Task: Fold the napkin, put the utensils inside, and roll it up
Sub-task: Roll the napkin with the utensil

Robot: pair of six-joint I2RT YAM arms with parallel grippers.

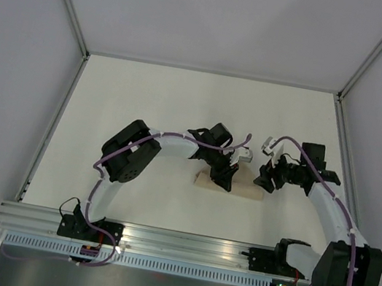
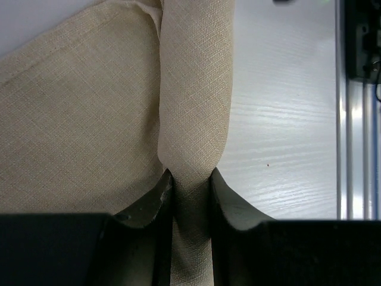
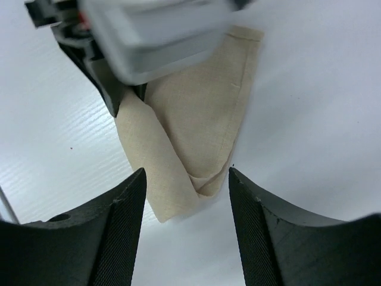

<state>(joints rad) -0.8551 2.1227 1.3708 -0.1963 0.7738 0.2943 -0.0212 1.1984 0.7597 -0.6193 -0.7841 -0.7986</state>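
The napkin (image 1: pixel 244 190) lies on the white table (image 1: pixel 147 98) as a short tan bundle, loosely rolled at its near edge and still flat behind, with its long side running left to right. The left claw (image 2: pixel 189 176) sits over the bundle's left half. Its two dark fingers (image 2: pixel 156 199) are pressed in on a narrow rounded fold of the cloth, so it is pinching the napkin. In the left wrist view that fold runs straight up from between the fingers, with a broader, flatter layer of the same cloth spreading out to its left and bare table to its right. The right claw (image 3: pixel 186 173) hangs just past the napkin's right end. Its ribbed black fingers (image 3: pixel 122 229) are spread wide and touch nothing, and the folded corner of the cloth shows in the gap between them. From that wrist view the napkin narrows toward the claw in overlapping layers with a stitched hem along one edge, and the left claw's grey and black body rests blurred on the far part of the cloth. Whatever is wrapped inside the napkin is hidden. A metal rail (image 1: pixel 181 241) runs along the table's near edge, on the robot's side of the napkin and well apart from it.
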